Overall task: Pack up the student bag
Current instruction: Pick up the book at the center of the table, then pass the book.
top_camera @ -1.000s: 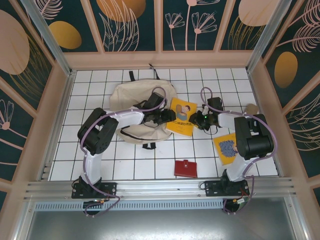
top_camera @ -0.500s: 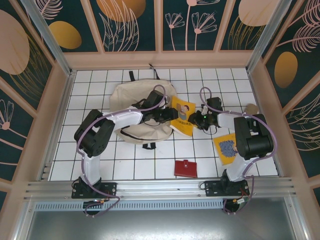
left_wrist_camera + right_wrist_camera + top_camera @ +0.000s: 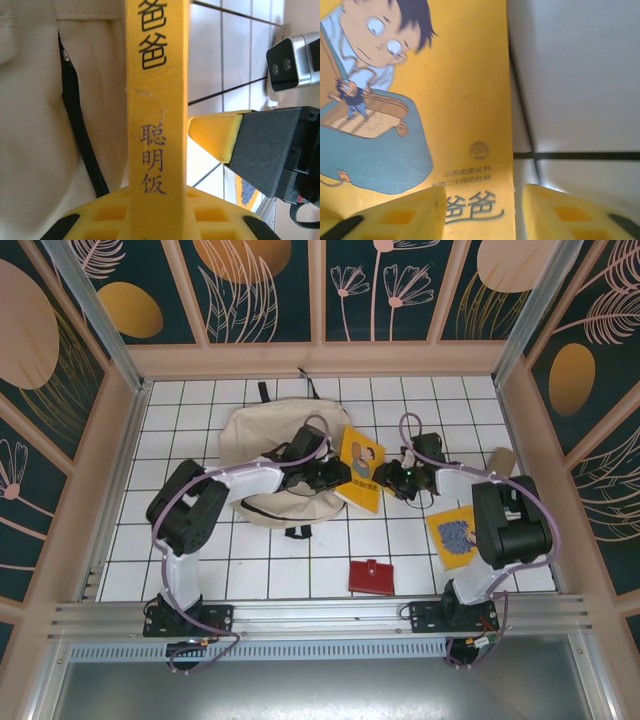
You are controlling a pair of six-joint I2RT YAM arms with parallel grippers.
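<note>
The student bag (image 3: 262, 445) lies flat on the tiled table, beige with black straps; its fabric and a black zipper line (image 3: 80, 130) fill the left of the left wrist view. A yellow picture book (image 3: 362, 466) rests at the bag's right edge. My left gripper (image 3: 337, 476) is shut on the book's spine (image 3: 157, 100), which runs down into its jaws (image 3: 157, 205). My right gripper (image 3: 390, 478) is at the book's right side, open. Its pads (image 3: 395, 220) straddle the cover's edge (image 3: 470, 150), with a gap on the right side. Its yellow pad (image 3: 215, 135) shows beside the spine.
A second yellow book with a blue picture (image 3: 452, 537) lies in front of the right arm. A red wallet (image 3: 371, 576) sits near the front edge. A small tan pouch (image 3: 500, 457) is at the far right. Wooden walls (image 3: 320, 360) enclose the table.
My left gripper has closed on the book's spine. My right gripper has opened off the book's right edge. The book has shifted slightly toward the bag.
</note>
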